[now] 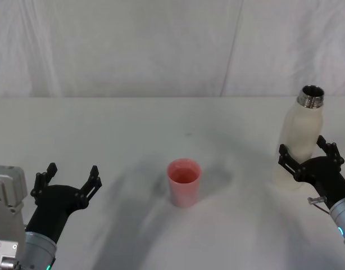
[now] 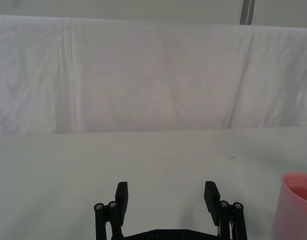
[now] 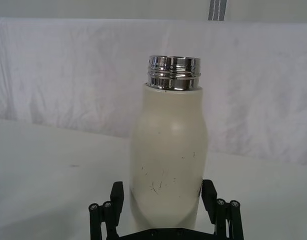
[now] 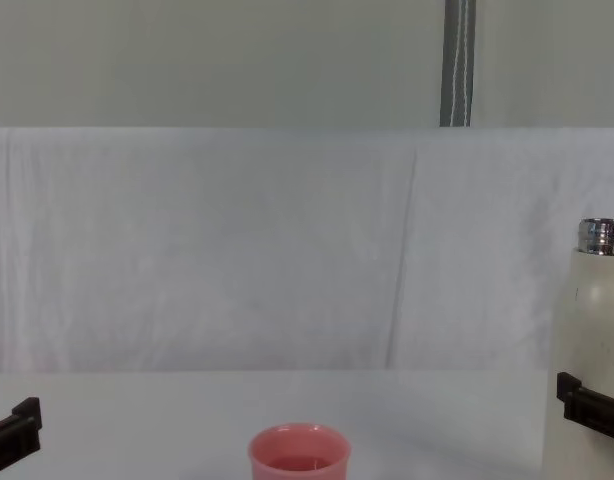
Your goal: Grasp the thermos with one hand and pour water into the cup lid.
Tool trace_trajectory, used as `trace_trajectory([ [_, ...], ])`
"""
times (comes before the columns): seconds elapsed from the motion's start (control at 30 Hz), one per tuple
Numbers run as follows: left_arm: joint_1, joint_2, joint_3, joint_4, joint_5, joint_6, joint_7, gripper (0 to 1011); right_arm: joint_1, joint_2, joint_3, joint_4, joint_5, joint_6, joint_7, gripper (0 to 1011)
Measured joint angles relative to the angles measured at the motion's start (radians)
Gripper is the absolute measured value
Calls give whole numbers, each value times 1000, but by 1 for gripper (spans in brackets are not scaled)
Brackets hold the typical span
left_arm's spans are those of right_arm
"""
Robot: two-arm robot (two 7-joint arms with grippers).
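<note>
The small round salmon-pink cup lid (image 1: 184,181) stands upright on the white cloth-covered table (image 1: 133,135), and everything else is placed from it. To its right, well apart, stands the tall cream-white cylindrical thermos (image 1: 301,139), upright, with its shiny silver threaded neck uncapped. The right gripper (image 1: 309,153) sits around the thermos's lower body, one black finger on each side; in the right wrist view its fingers (image 3: 116,196) flank the bottle closely, but whether they press on the wall cannot be told. To the cup lid's left, also well apart and slightly nearer the robot, the left gripper (image 1: 69,178) hovers low over the table with its jaws spread wide and nothing between them.
</note>
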Motion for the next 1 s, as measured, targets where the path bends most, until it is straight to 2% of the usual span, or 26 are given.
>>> trace_trajectory([
  [1.0, 0, 0, 0, 0, 0, 0, 0, 1001, -95, 3, 13, -97, -12, 3, -19, 1003],
])
